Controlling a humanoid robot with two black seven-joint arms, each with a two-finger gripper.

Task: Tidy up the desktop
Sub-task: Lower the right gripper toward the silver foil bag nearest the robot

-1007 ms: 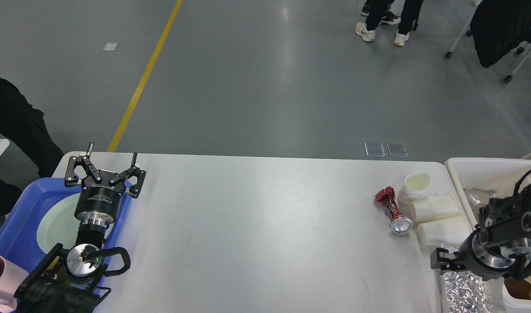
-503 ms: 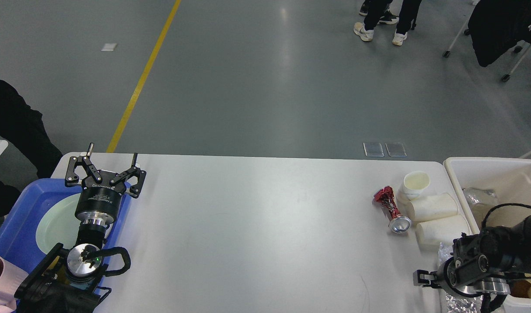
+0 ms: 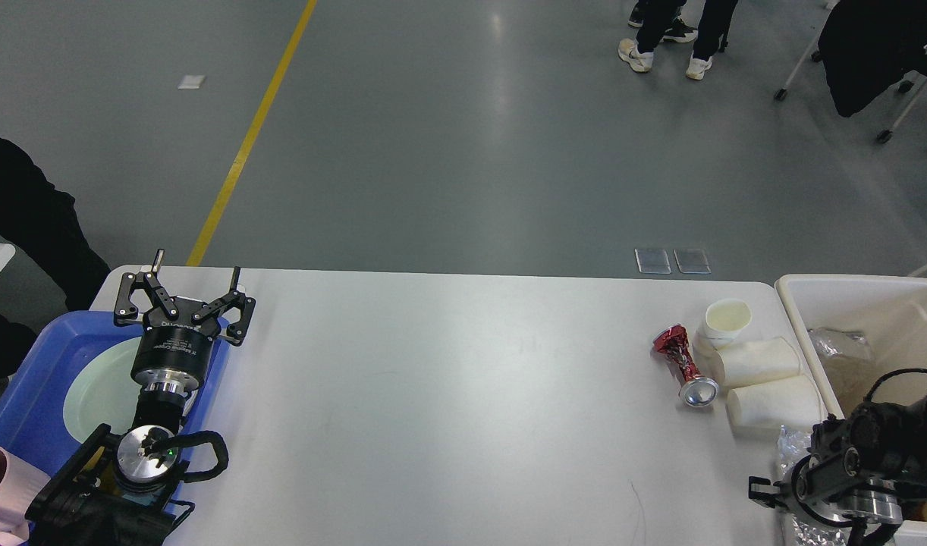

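Two black arms reach in over a wide white worktop (image 3: pixel 448 402), seen from the robot's head looking forward and down; there is only this one view.

The left pincer (image 3: pixel 194 292) rises at the worktop's far left corner, its two fingers spread wide apart with nothing between them. Directly below and behind it, under its wrist, sits a blue tray (image 3: pixel 31 379) holding a pale round plate (image 3: pixel 99 390). The pincer's fingertips hang over the tray's far edge and the worktop's corner, touching neither as far as can be seen.

The right pincer (image 3: pixel 767 491) sits low at the worktop's near right corner, dark and turned side-on; whether its fingers are apart or together cannot be told. Crinkled clear wrapping (image 3: pixel 793 444) lies right against it. Just beyond it lie two white rolls (image 3: pixel 763 379) side by side, with a white cup (image 3: pixel 725 318) past them and a crushed red can (image 3: pixel 683 364) to their left. A cream bin (image 3: pixel 858 311) stands to this pincer's right, beside the worktop.
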